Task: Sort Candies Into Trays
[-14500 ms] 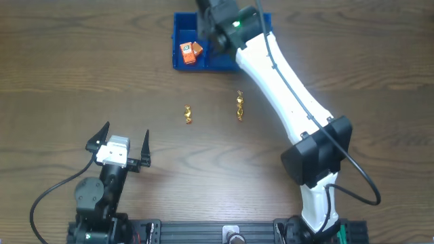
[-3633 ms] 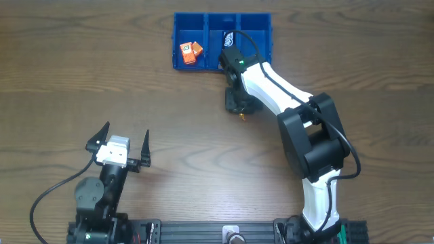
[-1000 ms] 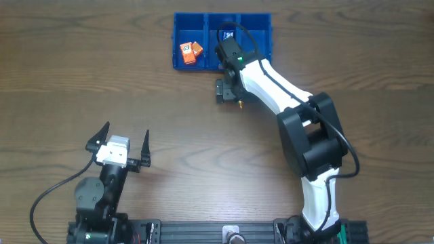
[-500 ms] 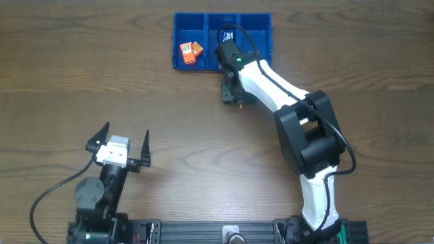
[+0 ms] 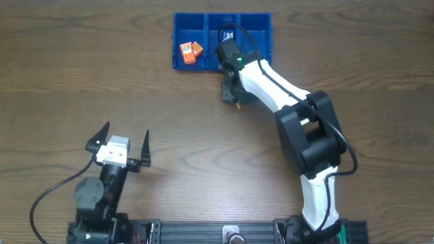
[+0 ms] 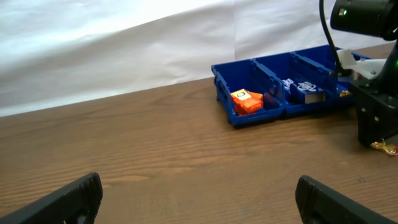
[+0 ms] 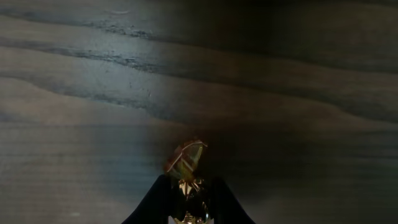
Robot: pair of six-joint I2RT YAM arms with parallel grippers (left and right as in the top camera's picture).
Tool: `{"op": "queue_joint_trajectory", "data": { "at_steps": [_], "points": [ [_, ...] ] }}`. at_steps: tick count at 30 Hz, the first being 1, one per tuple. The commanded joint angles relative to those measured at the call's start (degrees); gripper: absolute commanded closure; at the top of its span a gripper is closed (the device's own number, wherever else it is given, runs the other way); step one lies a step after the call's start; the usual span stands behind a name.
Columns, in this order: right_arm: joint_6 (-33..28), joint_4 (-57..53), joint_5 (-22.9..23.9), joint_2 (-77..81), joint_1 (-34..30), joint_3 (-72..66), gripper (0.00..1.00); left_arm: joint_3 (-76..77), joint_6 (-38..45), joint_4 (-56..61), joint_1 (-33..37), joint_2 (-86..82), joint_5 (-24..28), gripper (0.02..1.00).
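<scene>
- The gold candy (image 7: 185, 160) is half hidden inside the right claw (image 7: 188, 190), which is clamped on it, just below the blue tray (image 5: 182, 20) at upper centre.
- The left claw (image 5: 123, 141), at lower left, has its fingers wide apart above the worktop (image 5: 68, 88).

A wide brown wooden table (image 5: 102, 88) is carrying everything, and its grain is running from side to side. One blue plastic tray with three compartments (image 5: 190, 27) is sitting flat on it, near the far edge and about in the middle.

Table (image 5: 81, 81) matt wood grain; tray (image 5: 188, 27) glossy blue plastic; candy (image 7: 186, 158) crinkled foil (shiny).
</scene>
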Motion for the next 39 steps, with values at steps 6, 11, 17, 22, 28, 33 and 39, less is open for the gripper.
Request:
{"op": "queue_joint_trajectory", "data": {
  "at_steps": [6, 11, 17, 22, 28, 33, 39],
  "points": [
    [-7.0, 3.5, 9.4, -10.6, -6.3, 15.6, 0.963, -1.5, 0.3, -1.4, -0.2, -0.3, 0.0, 0.023],
    [-8.6, 8.5, 10.2, -8.8, -8.3, 15.6, 0.963, -1.5, 0.4, -1.4, -0.2, -0.3, 0.0, 0.023],
    [-8.5, 9.6, 10.1, -3.1, -8.7, 15.6, 0.961, -1.5, 0.4, -1.4, -0.2, -0.3, 0.0, 0.023],
    [-8.5, 9.6, 11.3, -2.4, -8.7, 15.6, 0.958, -1.5, 0.4, -1.4, -0.2, -0.3, 0.0, 0.025],
    [-8.5, 9.7, 12.1, -2.0, -8.7, 14.5, 0.956, -1.5, 0.4, -1.4, -0.2, -0.3, 0.0, 0.023],
    [-8.3, 10.8, 12.0, -1.9, -8.7, 12.9, 0.917, -1.5, 0.4, -1.4, -0.2, -0.3, 0.0, 0.023],
    [-7.8, 10.7, 11.8, -1.6, -8.4, 12.9, 0.847, -1.5, 0.4, -1.4, -0.2, -0.3, 0.0, 0.023]
  ]
}}
